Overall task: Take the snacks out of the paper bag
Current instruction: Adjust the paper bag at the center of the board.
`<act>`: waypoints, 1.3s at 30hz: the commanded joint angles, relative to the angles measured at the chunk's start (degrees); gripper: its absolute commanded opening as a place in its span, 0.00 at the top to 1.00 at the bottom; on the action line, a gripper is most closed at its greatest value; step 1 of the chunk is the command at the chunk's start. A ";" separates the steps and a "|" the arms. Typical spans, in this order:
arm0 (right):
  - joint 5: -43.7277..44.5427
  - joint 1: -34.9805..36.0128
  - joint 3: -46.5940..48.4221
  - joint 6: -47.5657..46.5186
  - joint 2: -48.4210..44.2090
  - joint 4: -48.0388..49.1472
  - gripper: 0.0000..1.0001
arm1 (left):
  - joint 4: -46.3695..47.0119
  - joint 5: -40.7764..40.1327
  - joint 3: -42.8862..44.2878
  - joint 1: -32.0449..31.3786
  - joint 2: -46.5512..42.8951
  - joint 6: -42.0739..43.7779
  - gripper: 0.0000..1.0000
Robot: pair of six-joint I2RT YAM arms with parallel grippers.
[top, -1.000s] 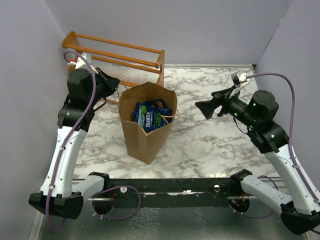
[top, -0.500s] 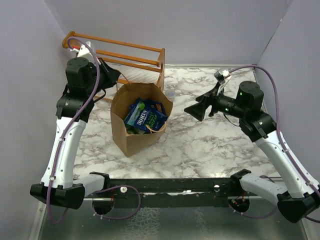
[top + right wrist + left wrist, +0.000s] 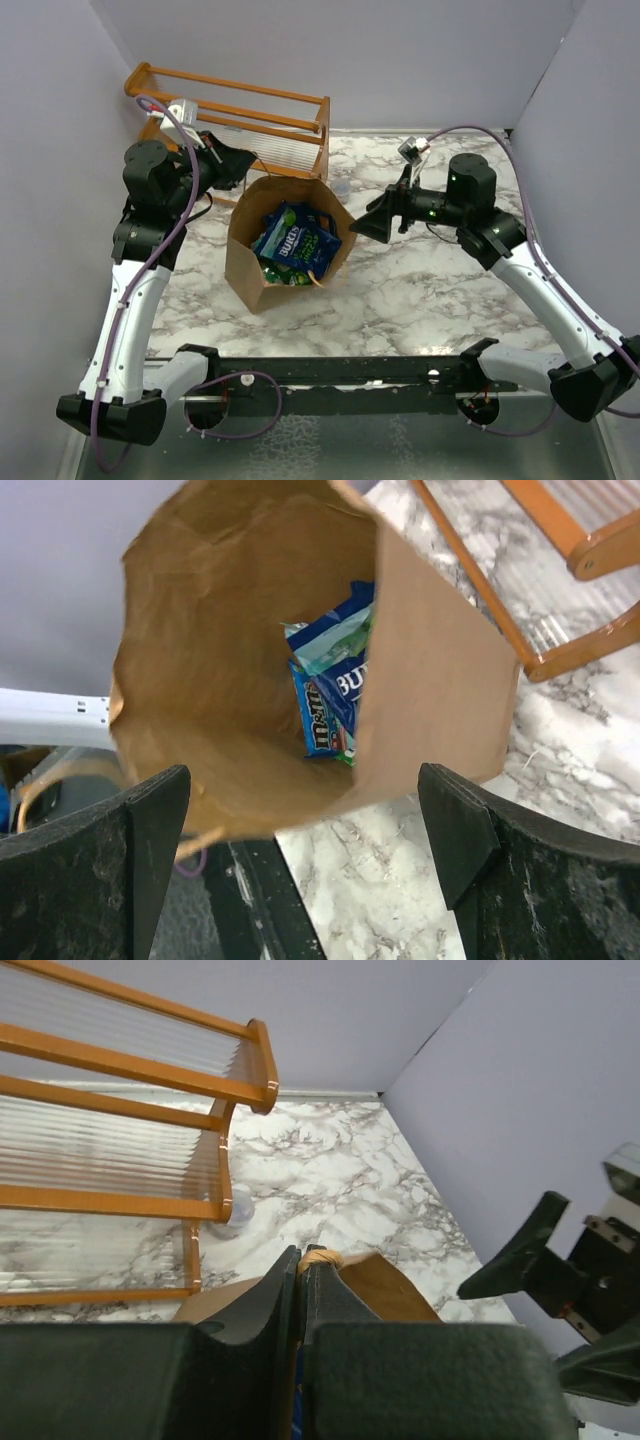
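The brown paper bag (image 3: 262, 283) stands open and slightly tilted on the marble table. Blue and green snacks (image 3: 293, 240) lie inside it. My left gripper (image 3: 246, 166) is at the bag's back left rim. In the left wrist view it (image 3: 302, 1256) is shut on the twisted paper handle (image 3: 323, 1258). My right gripper (image 3: 368, 226) is open and empty just right of the bag's rim. The right wrist view looks into the bag (image 3: 440, 680) between its fingers (image 3: 455, 830) and shows the snacks (image 3: 335, 695) deep inside.
An orange wooden rack (image 3: 240, 110) stands behind the bag at the back left, close to my left gripper; it also shows in the left wrist view (image 3: 120, 1090). A small pale round object (image 3: 238, 1208) lies by the rack's corner. Purple walls enclose the table.
My right gripper has moved left to the bag's right rim. My left gripper has shifted the bag's top, and the bag has moved a little left and tilted.
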 commanded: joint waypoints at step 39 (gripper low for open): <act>12.80 7.17 0.65 -2.96 12.64 -0.66 0.21 | 18.85 10.10 -13.67 0.07 -13.13 -5.74 1.00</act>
